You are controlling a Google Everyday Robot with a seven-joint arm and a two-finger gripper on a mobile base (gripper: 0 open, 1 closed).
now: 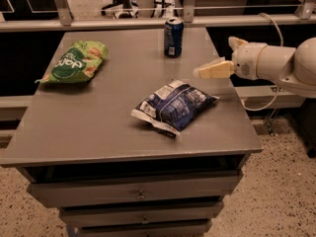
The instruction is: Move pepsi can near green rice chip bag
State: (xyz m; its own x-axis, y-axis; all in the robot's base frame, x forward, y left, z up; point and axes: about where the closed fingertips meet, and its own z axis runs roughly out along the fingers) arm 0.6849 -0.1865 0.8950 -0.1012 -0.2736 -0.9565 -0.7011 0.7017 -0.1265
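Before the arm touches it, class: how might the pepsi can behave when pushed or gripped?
The pepsi can stands upright and narrow, so a high push would probably tip it, then it could roll. Its smooth wall looks rigid, maybe slippery. The gripper hovers to its right, apart.
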